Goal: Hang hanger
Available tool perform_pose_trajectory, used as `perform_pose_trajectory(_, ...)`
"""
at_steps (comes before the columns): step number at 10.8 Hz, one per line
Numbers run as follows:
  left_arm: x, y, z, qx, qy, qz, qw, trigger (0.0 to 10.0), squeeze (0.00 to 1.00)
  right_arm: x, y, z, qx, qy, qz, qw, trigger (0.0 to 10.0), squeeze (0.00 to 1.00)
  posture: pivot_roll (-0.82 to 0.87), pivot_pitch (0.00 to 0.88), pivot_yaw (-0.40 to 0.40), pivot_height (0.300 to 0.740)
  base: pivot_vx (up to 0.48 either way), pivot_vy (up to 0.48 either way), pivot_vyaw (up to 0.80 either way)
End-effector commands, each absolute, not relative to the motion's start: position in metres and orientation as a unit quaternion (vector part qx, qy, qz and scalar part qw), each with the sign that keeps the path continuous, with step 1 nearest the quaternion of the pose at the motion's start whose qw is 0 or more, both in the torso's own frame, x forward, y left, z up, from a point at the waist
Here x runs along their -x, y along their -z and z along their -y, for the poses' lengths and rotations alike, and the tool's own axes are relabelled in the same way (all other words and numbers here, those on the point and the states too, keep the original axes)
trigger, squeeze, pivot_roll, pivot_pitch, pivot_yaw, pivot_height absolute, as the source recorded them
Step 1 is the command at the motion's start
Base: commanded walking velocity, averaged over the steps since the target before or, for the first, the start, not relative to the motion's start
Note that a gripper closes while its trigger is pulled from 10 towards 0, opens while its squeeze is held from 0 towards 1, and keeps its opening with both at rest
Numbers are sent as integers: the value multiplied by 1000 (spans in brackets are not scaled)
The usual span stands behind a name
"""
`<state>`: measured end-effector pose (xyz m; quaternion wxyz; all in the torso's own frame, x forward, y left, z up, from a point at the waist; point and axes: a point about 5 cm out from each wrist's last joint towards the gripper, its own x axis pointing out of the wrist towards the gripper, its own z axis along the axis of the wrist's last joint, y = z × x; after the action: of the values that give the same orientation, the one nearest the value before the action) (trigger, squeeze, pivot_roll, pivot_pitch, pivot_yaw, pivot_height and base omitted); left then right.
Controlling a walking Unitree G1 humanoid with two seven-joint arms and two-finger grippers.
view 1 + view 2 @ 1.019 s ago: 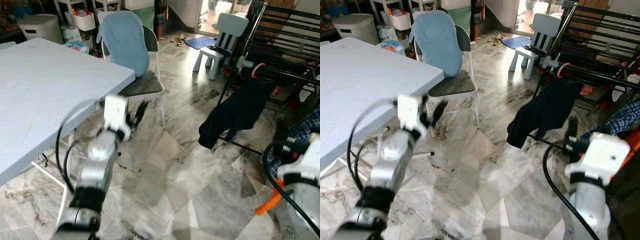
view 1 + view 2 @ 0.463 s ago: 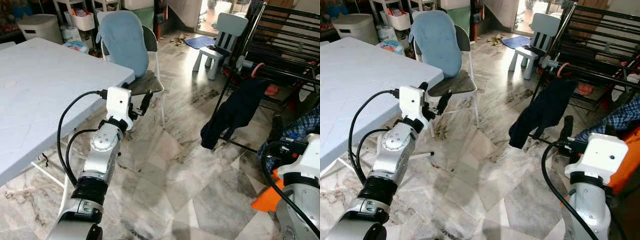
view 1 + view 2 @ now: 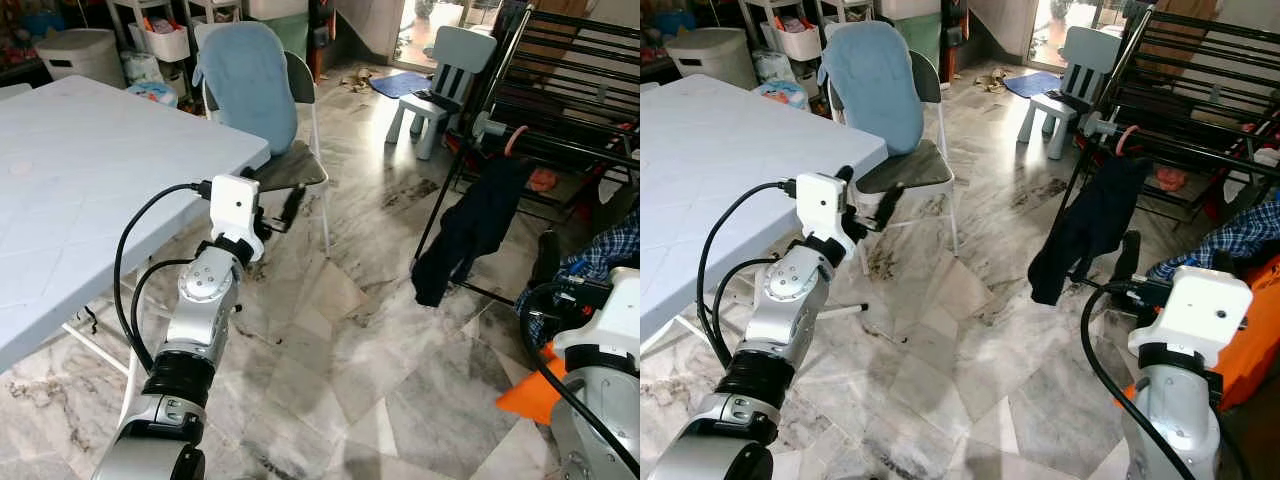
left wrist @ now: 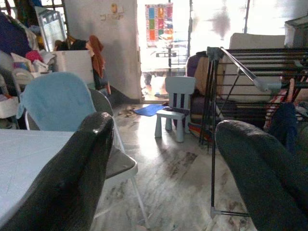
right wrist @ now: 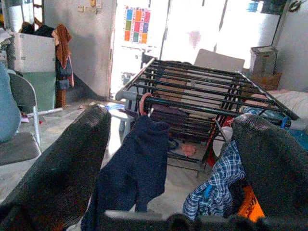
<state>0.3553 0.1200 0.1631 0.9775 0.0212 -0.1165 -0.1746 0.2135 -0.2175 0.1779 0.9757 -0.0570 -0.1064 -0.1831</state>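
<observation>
The left gripper [image 3: 279,210] is raised beside the corner of the pale blue plastic table [image 3: 90,190], its two long black fingers spread well apart with nothing between them and touching nothing. Just beyond its fingertips stands a white-legged metal chair [image 3: 290,160] draped with a light blue cloth [image 3: 248,80]; farther off past the fingers, a small pale blue child's chair [image 3: 445,85] stands on the marble floor [image 3: 350,330].

The right gripper [image 5: 168,163] is held raised at the robot's right side, fingers [image 5: 57,173] also wide open and empty. Straight ahead of it, well apart from the fingertips, a dark navy garment [image 5: 137,168] hangs by a pink hanger hook [image 5: 143,103] from the front rail of the black metal drying rack [image 5: 202,91], its hem dangling above the floor. From the head camera the same navy garment shows at [image 3: 1090,230], hanging off the rack's near edge. Just to the right of that garment and nearer the right gripper, a blue-and-white checked shirt [image 5: 219,180] lies heaped on something orange [image 5: 250,204].
</observation>
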Motion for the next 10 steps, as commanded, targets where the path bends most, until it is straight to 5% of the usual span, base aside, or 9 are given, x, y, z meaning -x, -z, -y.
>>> perform_pose_trajectory(1,-356,-163,-122,-20,172,119,978,0,0,-214,-175,219,63,183,96,976,10000,243,-12,0,-30,740,0,0,0)
perform_pose_trajectory(2,-356,-163,-121,-18,174,119,977,0,0,-214,-175,218,63,181,94,977,10000,0,-14,0,-30,740,0,0,0)
perform_pose_trajectory(3,-356,-161,-119,-16,177,114,977,0,0,-215,-175,218,67,179,91,977,10000,0,-17,0,-29,740,0,0,0)
perform_pose_trajectory(4,-357,-158,-118,-19,180,100,978,4196,0,-214,-173,218,69,182,87,977,10000,0,-18,0,-29,740,0,0,0)
perform_pose_trajectory(5,-358,-153,-117,-25,176,86,980,10000,0,-213,-171,219,66,185,81,977,10000,0,-20,0,-27,740,0,0,0)
perform_pose_trajectory(6,-357,-147,-118,-6,173,68,983,10000,27,-211,-167,220,55,189,72,978,10000,1000,-24,0,-23,740,0,0,0)
perform_pose_trajectory(7,-355,-140,-121,9,167,54,984,10000,1000,-208,-161,221,45,193,60,978,10000,1000,-26,0,-20,740,0,0,0)
perform_pose_trajectory(10,-342,-111,-131,7,163,-1,987,10000,1000,-199,-147,216,30,194,31,980,10000,1000,-40,0,5,740,0,0,0)
